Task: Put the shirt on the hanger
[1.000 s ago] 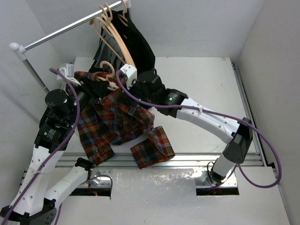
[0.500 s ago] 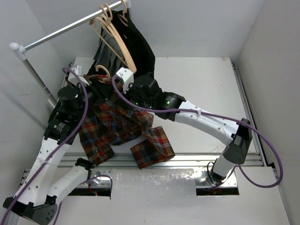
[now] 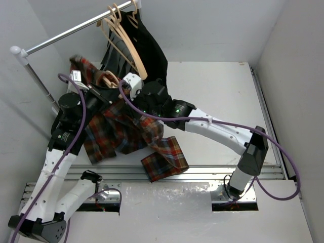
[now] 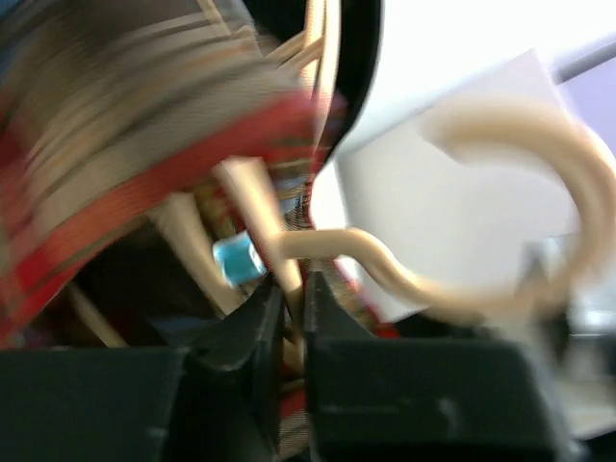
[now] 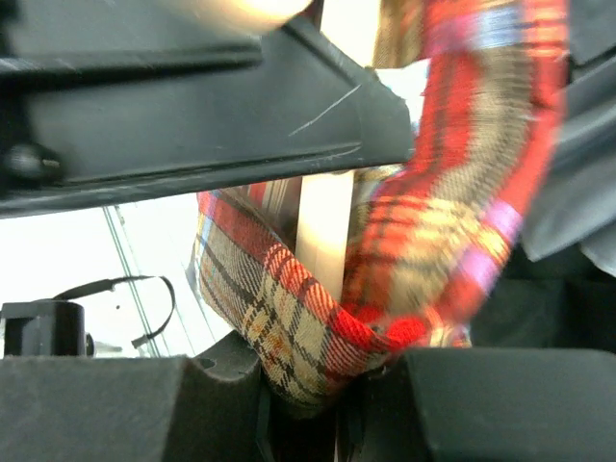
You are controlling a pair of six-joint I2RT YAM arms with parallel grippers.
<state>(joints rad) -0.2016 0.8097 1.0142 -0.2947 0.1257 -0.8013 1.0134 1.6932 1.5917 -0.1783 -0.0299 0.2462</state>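
The plaid shirt [image 3: 126,129] hangs lifted off the table between both arms, one sleeve end [image 3: 164,159] still resting on the table. My left gripper [image 3: 104,87] is shut on the tan hanger [image 4: 385,265] just below its hook, which shows in the top view [image 3: 110,77]. In the left wrist view the jaws [image 4: 292,308] pinch the hanger's stem with plaid cloth behind. My right gripper [image 3: 132,87] is shut on a fold of the shirt [image 5: 318,337], close beside the left gripper. The hanger's arms are hidden under the cloth.
A clothes rail [image 3: 71,31] crosses the back left, carrying several alike tan hangers [image 3: 121,35] and a black garment [image 3: 147,48]. A metal track [image 3: 228,172] runs along the table's near edge, and walls close in on both sides.
Both grippers have shifted slightly sideways, the left one also sinking a little, carrying hanger and shirt. More of the shirt has lifted off the table, and a part now flaps up behind the left gripper.
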